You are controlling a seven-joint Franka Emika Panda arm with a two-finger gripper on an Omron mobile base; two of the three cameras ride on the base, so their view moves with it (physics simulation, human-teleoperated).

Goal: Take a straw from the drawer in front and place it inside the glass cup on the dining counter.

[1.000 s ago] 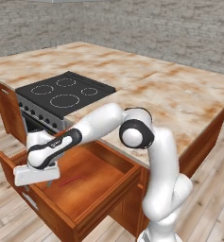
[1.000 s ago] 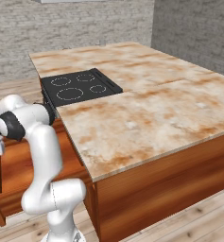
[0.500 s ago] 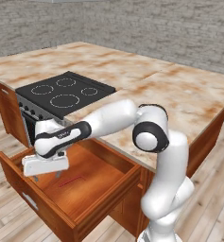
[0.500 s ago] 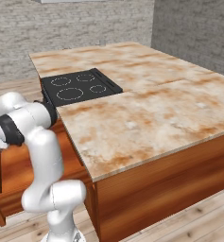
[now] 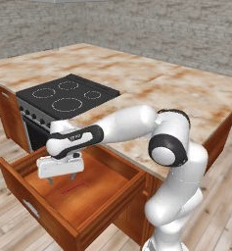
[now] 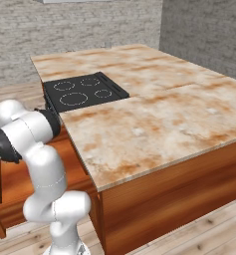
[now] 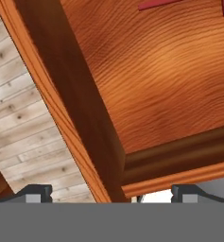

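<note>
In the left base view, the drawer is seen pulled out below the cooktop, and the straw lies flat on its wooden floor, near the middle, as a thin red line. The gripper is held high above that floor with its two short fingers spread wide and nothing between them; the straw lies well below and ahead of the fingertips. In the right base view, the dining counter is shown, and no glass cup can be made out on it. In the hand view, the drawer's floor and a corner of its walls are seen, with the straw at the upper edge. The straw is judged to be very light, stiff and smooth, so it may roll or slip; it is best pinched across its middle, jaws square to its length.
</note>
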